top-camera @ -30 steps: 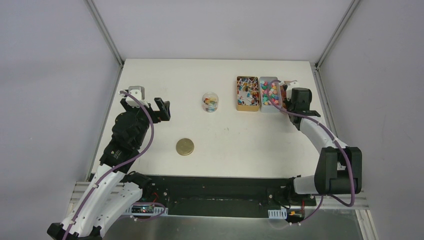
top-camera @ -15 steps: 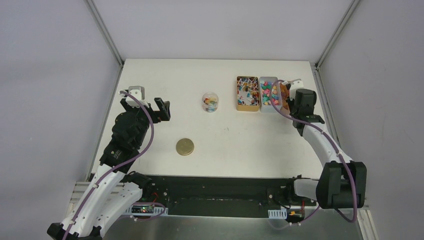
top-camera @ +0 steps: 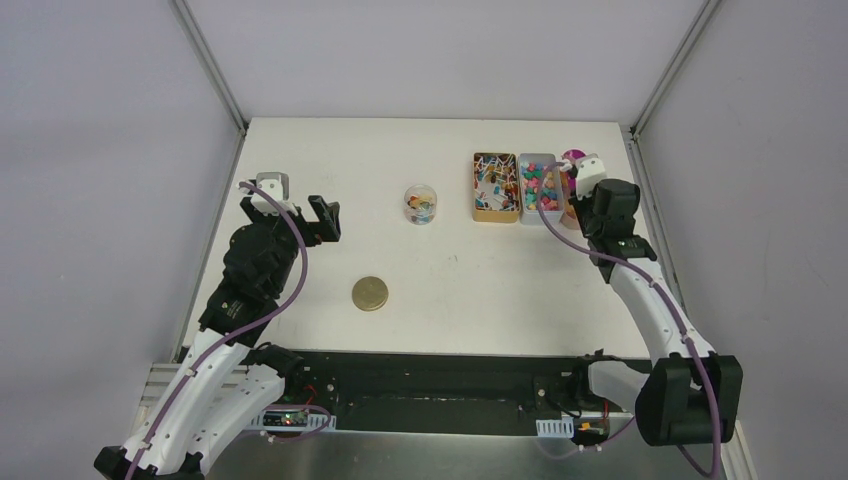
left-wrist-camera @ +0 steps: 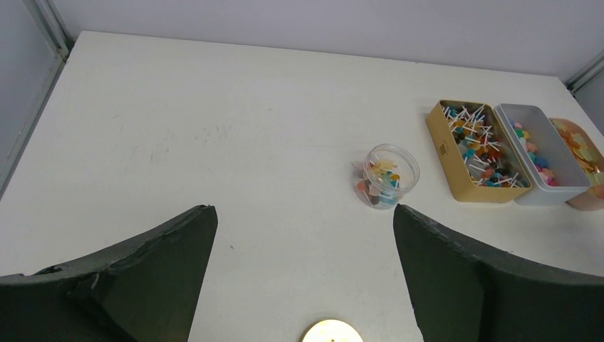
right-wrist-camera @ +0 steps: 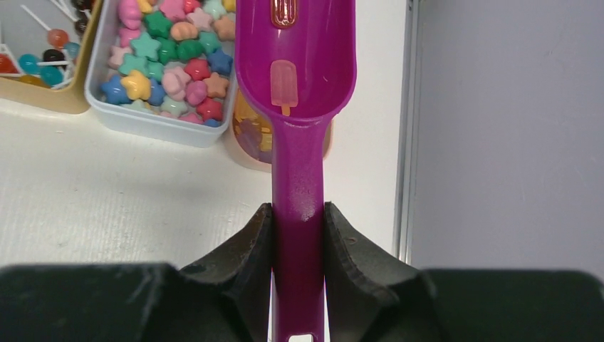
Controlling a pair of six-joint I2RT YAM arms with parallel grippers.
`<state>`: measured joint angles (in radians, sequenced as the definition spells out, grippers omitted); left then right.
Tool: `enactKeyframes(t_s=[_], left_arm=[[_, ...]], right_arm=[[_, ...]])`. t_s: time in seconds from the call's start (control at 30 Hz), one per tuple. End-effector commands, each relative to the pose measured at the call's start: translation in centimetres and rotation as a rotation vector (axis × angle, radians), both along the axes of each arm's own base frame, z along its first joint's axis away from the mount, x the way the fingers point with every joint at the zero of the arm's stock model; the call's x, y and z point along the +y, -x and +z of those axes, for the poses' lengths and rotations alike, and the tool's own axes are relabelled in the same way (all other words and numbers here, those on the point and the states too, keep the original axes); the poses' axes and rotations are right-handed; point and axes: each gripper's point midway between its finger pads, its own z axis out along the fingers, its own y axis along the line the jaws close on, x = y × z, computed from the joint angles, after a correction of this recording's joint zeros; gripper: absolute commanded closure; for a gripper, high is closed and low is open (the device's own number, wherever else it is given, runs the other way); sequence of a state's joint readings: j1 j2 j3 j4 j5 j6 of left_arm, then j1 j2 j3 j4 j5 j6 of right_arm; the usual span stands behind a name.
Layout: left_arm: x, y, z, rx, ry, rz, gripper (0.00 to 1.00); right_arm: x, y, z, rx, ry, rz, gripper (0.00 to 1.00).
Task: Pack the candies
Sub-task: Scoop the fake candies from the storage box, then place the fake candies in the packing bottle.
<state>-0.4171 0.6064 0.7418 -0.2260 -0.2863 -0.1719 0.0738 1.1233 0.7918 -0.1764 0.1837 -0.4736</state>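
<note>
The candies lie in three trays at the far right: stick sweets in a gold tin (top-camera: 495, 187), pastel star pieces (right-wrist-camera: 167, 64) in a white tray (top-camera: 537, 185), and amber ones in an orange tray (right-wrist-camera: 249, 135). More candies fill a clear jar (top-camera: 421, 204). My right gripper (right-wrist-camera: 298, 214) is shut on the handle of the magenta scoop (right-wrist-camera: 298, 78). The scoop's bowl hangs over the orange tray and holds a pink lolly-shaped sweet and an amber one. My left gripper (left-wrist-camera: 305, 214) is open and empty at the table's left, above bare table.
A round gold lid (top-camera: 370, 293) lies on the table near the middle front, also at the bottom of the left wrist view (left-wrist-camera: 331, 333). The table's right edge and a metal frame post (right-wrist-camera: 402, 128) run close beside the scoop.
My right wrist has risen a little, and the scoop's magenta tip now shows beyond the trays. The left arm has not moved.
</note>
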Motion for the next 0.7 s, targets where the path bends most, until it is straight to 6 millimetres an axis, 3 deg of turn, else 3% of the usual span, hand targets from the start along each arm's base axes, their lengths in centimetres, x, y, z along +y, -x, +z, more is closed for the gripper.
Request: enactKeyframes(t_s=[0.0,0.47,0.67], left_arm=[[0.4,0.0,0.4,-0.018,-0.003,0.014,0.01],[0.5,0.0,0.4,-0.019,-0.002,0.02,0.01],[0.6,0.0,0.4,-0.019,-0.003,0.026,0.01]], right_arm=[[2.5,-1.1,4.1,-0.125,-0.001,0.117,1.0],[10.3,-0.8,4.7,-0.078,0.162,0.423,1.0],[12.5,-0.7,4.5,-0.043,0.263,0.474,1.0]])
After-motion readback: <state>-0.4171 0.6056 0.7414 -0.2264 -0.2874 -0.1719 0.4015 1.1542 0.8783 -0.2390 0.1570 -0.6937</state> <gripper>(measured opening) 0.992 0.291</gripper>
